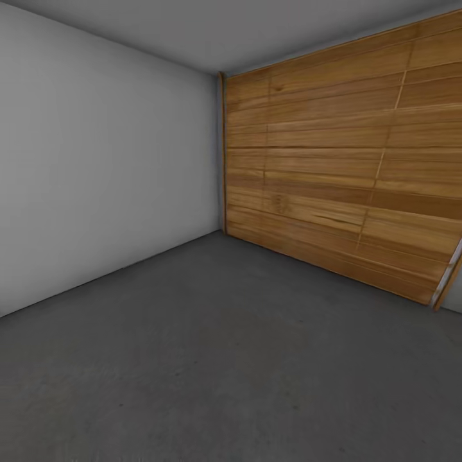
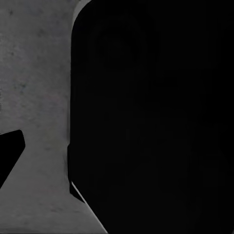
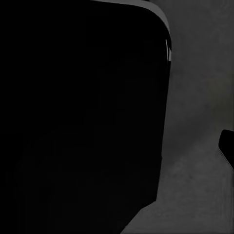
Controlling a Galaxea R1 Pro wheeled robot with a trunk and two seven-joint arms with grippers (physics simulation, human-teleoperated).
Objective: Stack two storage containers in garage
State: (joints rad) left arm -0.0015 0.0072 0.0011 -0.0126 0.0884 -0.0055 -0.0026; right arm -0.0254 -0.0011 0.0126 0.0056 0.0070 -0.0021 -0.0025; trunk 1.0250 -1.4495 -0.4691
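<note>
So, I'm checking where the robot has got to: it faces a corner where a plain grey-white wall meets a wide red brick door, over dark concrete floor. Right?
Not quite. The door is made of horizontal wooden planks, not red brick, as the head view shows. The rest holds: it meets the plain grey-white wall at a corner, above the dark concrete floor.

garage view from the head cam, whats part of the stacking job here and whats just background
Part of the job:
- floor, dark grey concrete, where the containers should be stacked
- garage itself, the room in view

Just background:
- wooden plank door
- plain grey-white wall
- ceiling
</note>
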